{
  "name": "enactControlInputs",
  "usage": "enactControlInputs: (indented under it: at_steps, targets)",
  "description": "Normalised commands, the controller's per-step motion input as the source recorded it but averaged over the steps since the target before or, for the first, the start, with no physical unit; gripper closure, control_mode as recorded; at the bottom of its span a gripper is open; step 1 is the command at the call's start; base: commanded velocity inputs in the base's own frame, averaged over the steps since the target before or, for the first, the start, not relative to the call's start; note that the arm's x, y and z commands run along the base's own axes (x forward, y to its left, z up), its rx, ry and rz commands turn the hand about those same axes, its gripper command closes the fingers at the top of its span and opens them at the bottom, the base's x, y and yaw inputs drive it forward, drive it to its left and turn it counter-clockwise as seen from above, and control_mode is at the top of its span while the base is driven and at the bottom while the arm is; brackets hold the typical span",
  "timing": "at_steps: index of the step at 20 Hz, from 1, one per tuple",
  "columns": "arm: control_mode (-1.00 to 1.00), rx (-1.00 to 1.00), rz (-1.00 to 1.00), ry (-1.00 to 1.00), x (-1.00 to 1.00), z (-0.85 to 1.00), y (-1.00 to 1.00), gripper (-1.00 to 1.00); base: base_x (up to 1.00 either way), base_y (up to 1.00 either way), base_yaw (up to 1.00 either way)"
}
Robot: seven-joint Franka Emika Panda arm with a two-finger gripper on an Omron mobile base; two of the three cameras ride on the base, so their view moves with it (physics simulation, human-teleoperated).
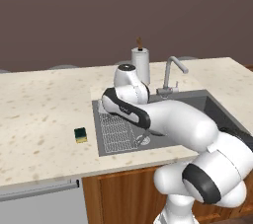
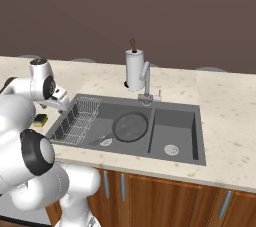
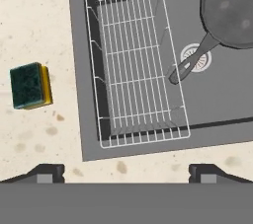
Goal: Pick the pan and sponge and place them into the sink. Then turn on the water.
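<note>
While the gripper [image 3: 126, 172] hangs with its jaws spread wide and holding nothing above the sink's [image 3: 79, 70] near rim, the sponge [image 3: 30, 85] lies on the tabletop [image 3: 34, 16] off to one side — the pan [image 3: 232, 8] already rests in the sink beside the wire rack [image 3: 133, 65].

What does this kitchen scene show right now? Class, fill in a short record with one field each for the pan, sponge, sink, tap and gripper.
pan: pan lies in the sink, handle over a round drain
sponge: sponge on the counter, beside the sink, green side up
sink: sink holds a wire rack
tap: tap behind the sink, no water running
gripper: gripper open, holding nothing, above the sink's near edge
</note>
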Motion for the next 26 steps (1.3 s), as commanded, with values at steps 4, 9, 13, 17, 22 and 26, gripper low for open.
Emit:
enactControlInputs:
  at_steps: [4,9,13,17,22,26]
  targets:
    - [-1.0,-0.03,0.03,0.0,0.0,0.0,0.48,-1.0,0.0,0.0,0.0]
    - [-1.0,-0.02,0.02,0.0,0.0,0.0,0.52,-1.0,0.0,0.0,0.0]
    - [-1.0,-0.03,0.02,0.0,0.0,-0.06,0.48,-1.0,0.0,0.0,0.0]
    - [-1.0,-0.02,0.01,0.0,0.0,-0.16,0.43,-1.0,0.0,0.0,0.0]
    - [-1.0,-0.02,0.0,0.0,0.0,-0.25,0.32,-1.0,0.0,0.0,0.0]
    - [-1.0,-0.03,0.0,0.0,0.0,-0.31,0.18,-1.0,0.0,0.0,0.0]
